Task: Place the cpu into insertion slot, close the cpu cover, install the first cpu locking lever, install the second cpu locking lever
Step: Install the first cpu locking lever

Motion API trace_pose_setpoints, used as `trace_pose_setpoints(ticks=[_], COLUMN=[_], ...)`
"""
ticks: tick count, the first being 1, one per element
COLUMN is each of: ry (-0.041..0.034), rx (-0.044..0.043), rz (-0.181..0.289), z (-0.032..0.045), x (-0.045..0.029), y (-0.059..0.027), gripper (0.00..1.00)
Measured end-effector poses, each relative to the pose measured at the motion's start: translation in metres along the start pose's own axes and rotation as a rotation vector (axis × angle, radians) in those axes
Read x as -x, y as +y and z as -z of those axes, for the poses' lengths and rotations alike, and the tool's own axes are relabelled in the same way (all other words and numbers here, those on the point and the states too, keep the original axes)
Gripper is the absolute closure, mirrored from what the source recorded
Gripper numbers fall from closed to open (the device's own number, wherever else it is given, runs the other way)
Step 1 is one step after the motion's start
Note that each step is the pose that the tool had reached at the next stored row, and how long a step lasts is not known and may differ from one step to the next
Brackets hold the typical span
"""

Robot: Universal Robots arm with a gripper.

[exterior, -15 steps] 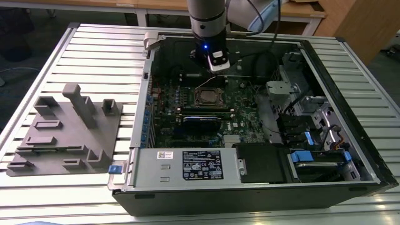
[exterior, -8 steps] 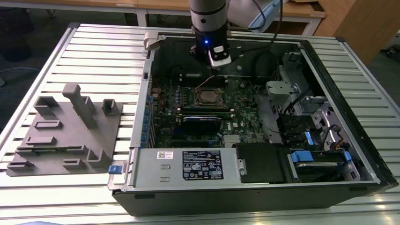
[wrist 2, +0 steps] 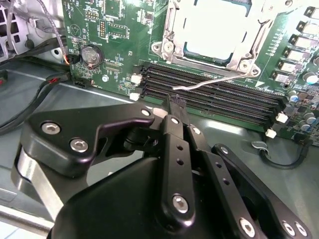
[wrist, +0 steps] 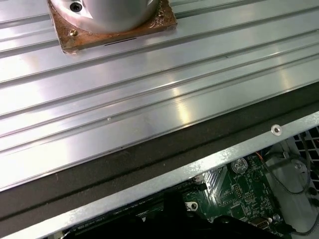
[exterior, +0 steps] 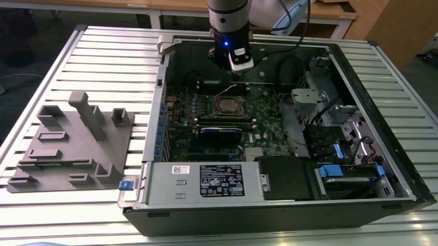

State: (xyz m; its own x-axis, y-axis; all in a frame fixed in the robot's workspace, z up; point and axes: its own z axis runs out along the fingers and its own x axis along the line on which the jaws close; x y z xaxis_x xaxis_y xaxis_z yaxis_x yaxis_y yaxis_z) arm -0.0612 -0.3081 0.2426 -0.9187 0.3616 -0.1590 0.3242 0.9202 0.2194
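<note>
Seemingly lever stage: one flat silver-grey square cpu (wrist 2: pixel 214 30) sat in one shiny-rimmed square insertion slot (wrist 2: pixel 167 47), under one thin silver frame cpu cover (wrist 2: pixel 262 35). One thin wire locking lever (wrist 2: pixel 209 82) lay loose beside the slot. Black gripper (wrist 2: pixel 175 103) hovered near the slot, jaws pressed together, empty. Latching calls for precise pressure on that wire.

Ribbed metal tabletop (wrist: pixel 149 99), case edge (wrist: pixel 199 162), green motherboard corner (wrist: pixel 239 194)
</note>
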Motion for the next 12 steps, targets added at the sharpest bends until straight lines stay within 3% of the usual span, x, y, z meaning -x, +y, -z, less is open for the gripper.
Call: trace_pose_setpoints(ticks=[12], ry=[-0.0002], rx=[0.0001], rz=[0.000], z=[-0.0008], x=[-0.0016], y=[-0.0030], gripper=[0.89])
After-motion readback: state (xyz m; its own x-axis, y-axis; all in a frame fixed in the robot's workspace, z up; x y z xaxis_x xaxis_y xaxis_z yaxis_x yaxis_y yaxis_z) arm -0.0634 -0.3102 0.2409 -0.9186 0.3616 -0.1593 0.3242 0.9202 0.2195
